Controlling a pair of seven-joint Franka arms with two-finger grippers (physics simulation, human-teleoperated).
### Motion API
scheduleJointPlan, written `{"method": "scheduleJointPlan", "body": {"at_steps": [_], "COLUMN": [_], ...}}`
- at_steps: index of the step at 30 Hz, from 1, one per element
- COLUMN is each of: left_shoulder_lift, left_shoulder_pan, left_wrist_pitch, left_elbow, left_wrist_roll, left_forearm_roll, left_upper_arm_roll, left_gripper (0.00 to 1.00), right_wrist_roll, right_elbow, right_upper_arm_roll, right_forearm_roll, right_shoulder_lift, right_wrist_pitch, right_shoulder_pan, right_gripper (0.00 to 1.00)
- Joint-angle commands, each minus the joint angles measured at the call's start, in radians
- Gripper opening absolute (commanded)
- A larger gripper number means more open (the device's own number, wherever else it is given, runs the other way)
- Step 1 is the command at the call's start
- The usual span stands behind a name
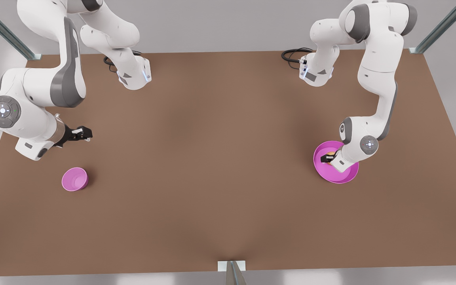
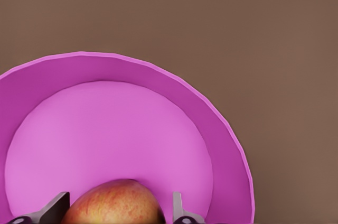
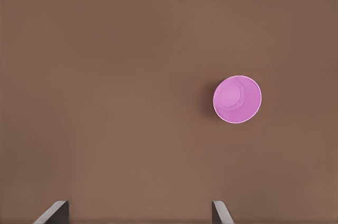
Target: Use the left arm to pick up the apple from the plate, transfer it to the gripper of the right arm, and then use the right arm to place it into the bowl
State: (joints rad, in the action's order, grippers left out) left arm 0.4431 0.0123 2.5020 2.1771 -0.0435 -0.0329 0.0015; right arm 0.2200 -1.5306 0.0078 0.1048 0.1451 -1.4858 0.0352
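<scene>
The magenta plate lies at the front view's right, and the yellow-orange apple rests on it. My left gripper is down over the plate. In the left wrist view the apple sits between its two fingers, with a small gap on one side, on the plate. The left gripper is open around the apple. My right gripper hovers open at the front view's left, above and behind the small pink bowl. The right wrist view looks down on the bowl past the spread fingertips.
The brown table stretches wide between the two arms. Both arm bases stand at the far edge, with black cables beside them. Metal frame posts stand at the table's edges.
</scene>
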Motion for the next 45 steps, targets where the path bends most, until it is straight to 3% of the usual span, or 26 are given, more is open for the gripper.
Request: {"method": "scheduleJointPlan", "body": {"at_steps": [1, 6, 26, 28, 33, 35, 36, 39, 41, 43, 45], "left_shoulder_lift": [0.0, 0.005, 0.006, 0.005, -0.015, -0.079, -0.083, -0.04, 0.045, 0.16, 0.246], "left_shoulder_pan": [0.0, 0.0, 0.0, 0.0, 0.0, 0.014, 0.04, 0.04, 0.051, 0.054, 0.055], "left_wrist_pitch": [0.005, 0.005, -0.054, -0.054, -0.054, -0.129, -0.175, -0.447, -0.693, -0.842, -0.861], "left_elbow": [0.0, 0.0, 0.0, -0.002, -0.008, -0.019, -0.059, -0.258, -0.466, -0.661, -0.779], "left_wrist_roll": [-0.004, -0.004, -0.004, -0.003, 0.004, 0.001, 0.002, 0.004, 0.022, 0.076, 0.161], "left_forearm_roll": [0.001, -0.001, -0.001, -0.001, -0.002, -0.091, -0.218, -0.326, -0.492, -0.574, -0.674], "left_upper_arm_roll": [0.0, 0.0, 0.0, 0.0, 0.0, -0.011, -0.041, -0.077, -0.117, -0.222, -0.366], "left_gripper": [0.96, 0.89, 0.89, 0.71, 0.71, 0.71, 0.71, 0.71, 0.71, 0.71, 0.71], "right_wrist_roll": [0.007, 0.007, 0.007, 0.009, 0.007, 0.007, 0.009, 0.143, 0.309, 0.465, 0.633], "right_elbow": [0.001, 0.0, 0.001, 0.001, 0.001, 0.001, 0.001, 0.085, 0.161, 0.164, 0.165], "right_upper_arm_roll": [0.0, 0.0, 0.0, 0.0, 0.0, 0.0, 0.001, 0.009, 0.009, 0.009, 0.034], "right_forearm_roll": [-0.001, -0.001, -0.001, -0.001, -0.001, -0.001, 0.003, -0.014, -0.25, -0.572, -0.819], "right_shoulder_lift": [-0.001, 0.001, 0.005, 0.005, 0.005, 0.005, 0.01, 0.094, 0.211, 0.333, 0.409], "right_wrist_pitch": [-0.001, 0.001, 0.002, 0.002, 0.002, 0.002, 0.004, 0.01, 0.012, 0.009, 0.007], "right_shoulder_pan": [0.002, 0.002, 0.005, 0.005, 0.005, 0.005, 0.008, 0.038, 0.037, 0.025, 0.018], "right_gripper": [1.0, 1.0, 1.0, 1.0, 1.0, 1.0, 1.0, 1.0, 1.0, 1.0, 1.0]}}
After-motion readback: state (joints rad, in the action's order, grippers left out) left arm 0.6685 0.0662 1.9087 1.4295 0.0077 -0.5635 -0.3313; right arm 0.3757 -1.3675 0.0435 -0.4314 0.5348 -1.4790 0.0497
